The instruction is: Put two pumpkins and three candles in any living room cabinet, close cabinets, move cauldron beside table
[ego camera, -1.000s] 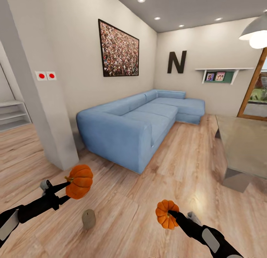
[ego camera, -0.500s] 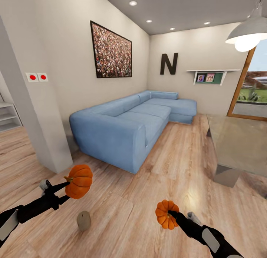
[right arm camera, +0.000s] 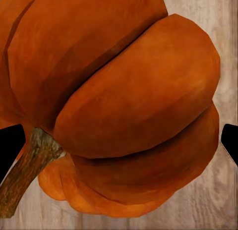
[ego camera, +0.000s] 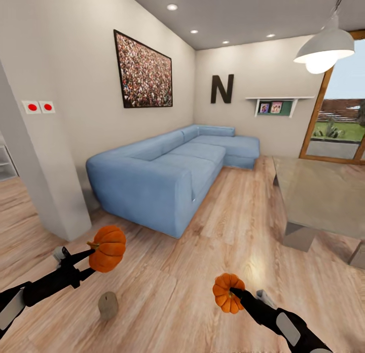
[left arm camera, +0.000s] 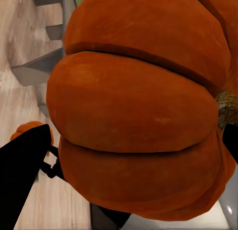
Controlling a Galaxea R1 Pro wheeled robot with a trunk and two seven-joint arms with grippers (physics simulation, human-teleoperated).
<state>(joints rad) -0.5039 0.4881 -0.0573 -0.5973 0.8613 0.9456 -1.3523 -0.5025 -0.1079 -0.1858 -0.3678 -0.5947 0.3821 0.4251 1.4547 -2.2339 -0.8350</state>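
Camera swings right since earlier; sofa [ego camera: 162, 180] slides left. Left hand [ego camera: 93, 250] clamps one pumpkin [ego camera: 107, 248], right hand [ego camera: 231, 292] clamps the other pumpkin [ego camera: 227, 292]. Candle [ego camera: 108, 306] lies on floor between arms. Keep both grips firm while turning; cabinet unsighted.

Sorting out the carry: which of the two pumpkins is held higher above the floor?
The pumpkin in the left claw: this left pumpkin sits higher in the head view than the right pumpkin, held low in the right claw.
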